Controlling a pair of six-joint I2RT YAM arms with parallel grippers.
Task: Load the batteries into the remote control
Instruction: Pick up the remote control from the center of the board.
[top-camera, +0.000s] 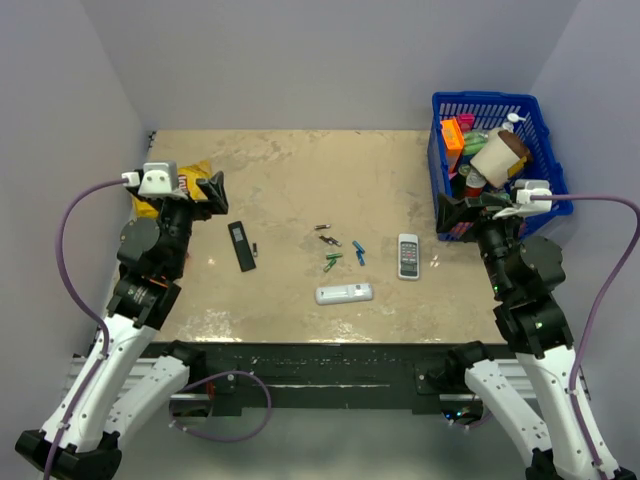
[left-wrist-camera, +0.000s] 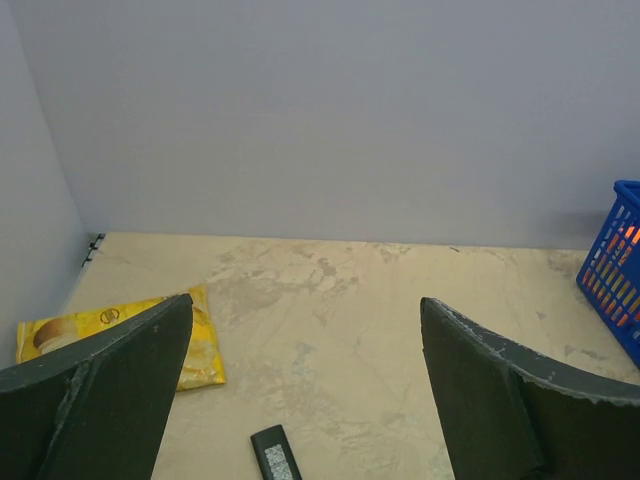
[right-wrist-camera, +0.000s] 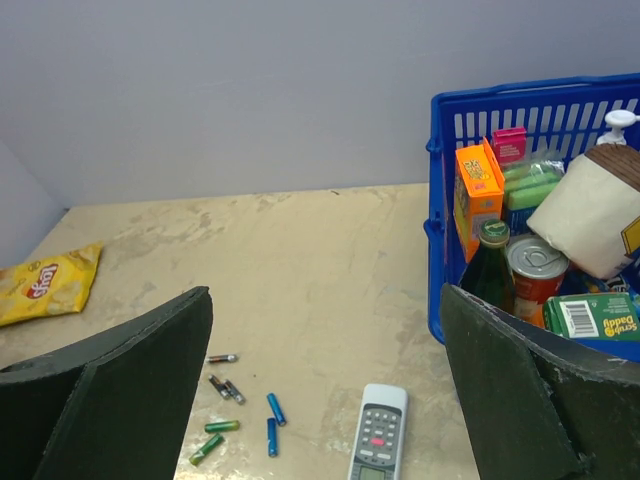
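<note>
Left gripper (left-wrist-camera: 305, 302) hung released at the far left, over the yellow chip bag (left-wrist-camera: 205, 345); the batteries (right-wrist-camera: 222, 426) lay mid-table, just beyond the remote control (top-camera: 344, 293); right gripper (right-wrist-camera: 325, 291) stood released beside the blue basket (top-camera: 485, 98).

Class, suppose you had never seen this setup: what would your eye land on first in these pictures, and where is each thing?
The bright blue basket, crammed with groceries, stands out at the far right corner of the table. Opposite, a yellow snack bag lies at the far left edge. Mid-table, the two green batteries lie among blue cells and dark cells, just beyond the white remote control.
</note>
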